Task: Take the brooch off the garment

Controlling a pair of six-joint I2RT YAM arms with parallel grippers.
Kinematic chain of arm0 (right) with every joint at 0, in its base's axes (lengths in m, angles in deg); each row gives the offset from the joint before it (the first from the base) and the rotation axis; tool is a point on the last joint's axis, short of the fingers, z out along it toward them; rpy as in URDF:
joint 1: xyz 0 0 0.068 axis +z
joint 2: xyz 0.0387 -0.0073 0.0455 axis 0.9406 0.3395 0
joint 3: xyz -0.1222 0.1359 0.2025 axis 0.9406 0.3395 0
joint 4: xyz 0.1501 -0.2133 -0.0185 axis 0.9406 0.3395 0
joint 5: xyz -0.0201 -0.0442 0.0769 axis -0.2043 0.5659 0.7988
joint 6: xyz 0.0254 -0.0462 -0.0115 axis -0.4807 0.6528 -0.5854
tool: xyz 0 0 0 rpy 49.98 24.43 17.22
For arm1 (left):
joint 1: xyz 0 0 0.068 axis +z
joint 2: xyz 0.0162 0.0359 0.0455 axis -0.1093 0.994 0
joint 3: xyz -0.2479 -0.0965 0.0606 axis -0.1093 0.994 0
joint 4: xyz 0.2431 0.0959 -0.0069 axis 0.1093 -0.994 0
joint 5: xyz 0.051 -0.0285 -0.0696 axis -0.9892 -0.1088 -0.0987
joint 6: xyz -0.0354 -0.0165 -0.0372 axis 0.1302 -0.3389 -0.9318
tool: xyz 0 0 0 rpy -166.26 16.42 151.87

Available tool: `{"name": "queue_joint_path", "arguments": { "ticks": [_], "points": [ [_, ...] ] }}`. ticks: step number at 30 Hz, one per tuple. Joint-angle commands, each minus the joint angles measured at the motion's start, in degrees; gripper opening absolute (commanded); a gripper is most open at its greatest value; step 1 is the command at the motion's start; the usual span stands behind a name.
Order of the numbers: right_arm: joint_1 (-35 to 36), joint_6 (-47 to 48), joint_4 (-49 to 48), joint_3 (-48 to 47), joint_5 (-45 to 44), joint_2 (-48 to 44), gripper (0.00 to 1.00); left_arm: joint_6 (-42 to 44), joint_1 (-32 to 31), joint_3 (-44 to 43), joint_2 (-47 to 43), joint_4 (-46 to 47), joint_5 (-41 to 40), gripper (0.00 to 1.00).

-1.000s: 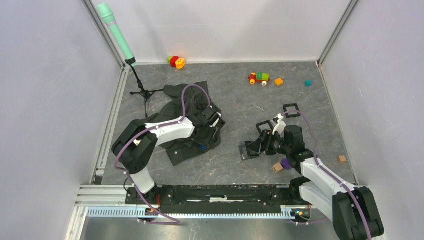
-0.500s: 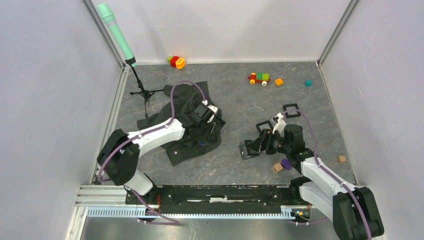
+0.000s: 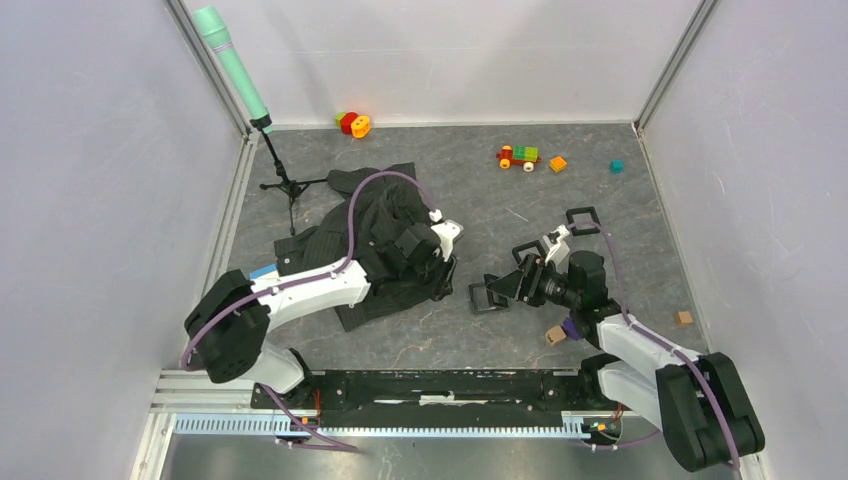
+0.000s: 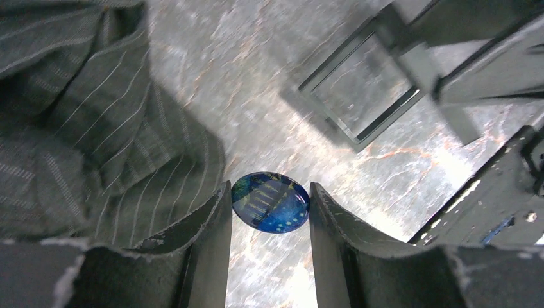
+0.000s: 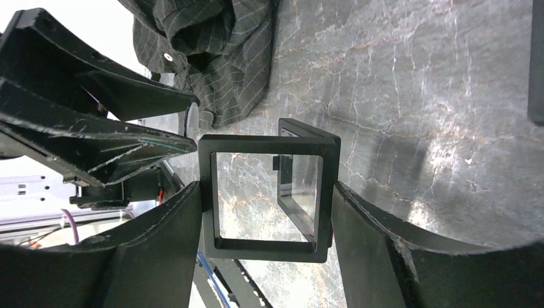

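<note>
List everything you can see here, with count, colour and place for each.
garment: one, dark pinstriped, left of centre.
brooch: one, blue, gripped beside the garment's edge.
black frame: one, gripped; two more frames lying beyond the right arm.
toy train: one, multicoloured, far side.
orange block: one, beside the train.
teal cube: one, far right.
small toy: one, red-orange, back wall.
microphone: one, mint green, far left.
tan blocks: two, near right.
left fingers: two, black, closed on the brooch.
right fingers: two, black, closed on the black frame.
</note>
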Motion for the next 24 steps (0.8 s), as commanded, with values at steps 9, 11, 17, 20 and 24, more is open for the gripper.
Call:
{"name": "queue_joint_path", "arguments": {
  "ticks": [9,11,17,20,24],
  "points": [
    [-0.3,-13.1,-27.4,7.2,3.8,10.3,0.61,-5.3,-3.2,0.0,7.3,20.8,4.6,0.45],
    [-0.2,-12.9,-28.2,7.3,3.3,11.1,0.60,-6.0,-3.2,0.2,8.2,21.7,4.1,0.45],
    [-0.2,-13.5,-30.5,7.1,3.5,13.0,0.60,-8.3,-3.3,1.0,9.9,24.2,4.9,0.45],
    [-0.2,-14.4,-32.5,7.2,3.6,14.0,0.60,-10.8,-3.3,2.0,9.8,25.8,5.6,0.45],
    [-0.3,-14.9,-33.5,7.5,3.3,14.6,0.60,-13.2,-3.6,4.2,9.3,29.9,6.9,0.45]
  ]
}}
